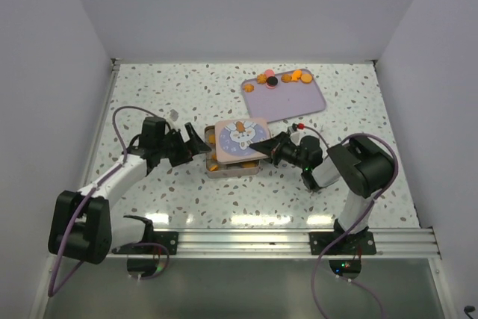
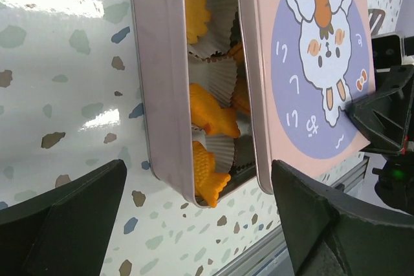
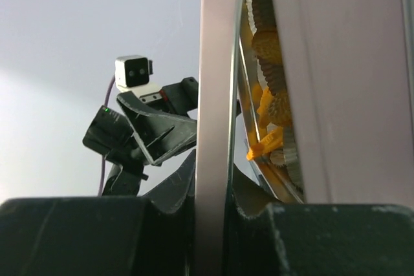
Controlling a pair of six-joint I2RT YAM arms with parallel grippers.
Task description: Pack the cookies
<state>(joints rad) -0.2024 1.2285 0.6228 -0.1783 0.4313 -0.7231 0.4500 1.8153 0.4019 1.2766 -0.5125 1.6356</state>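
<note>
- what have you got on screen?
- from the left: my left gripper (image 1: 199, 143) hangs wide open with nothing in it, just beside the left wall of the tin (image 2: 162, 75). orange cookies (image 2: 210, 111) sit among the white paper cups (image 2: 217, 79) inside, so i'd say part of the packing is done
- and the lid?
- the lid (image 1: 239, 140) lies shifted over the tin's right part, with the left strip uncovered. my right gripper (image 1: 261, 147) is clamped on the lid's right edge
- anything left out?
- yes, loose cookies (image 1: 287, 78), orange plus a dark one and a reddish one, bunched at the back of the tray (image 1: 291, 101), well apart from the tin. i judge those stay on the tray, the lid being seated now
- room to move?
- tight at the tin, with an arm on each side. the table (image 1: 149, 95) is open to the back left, and the back wall stands near the tray
</note>
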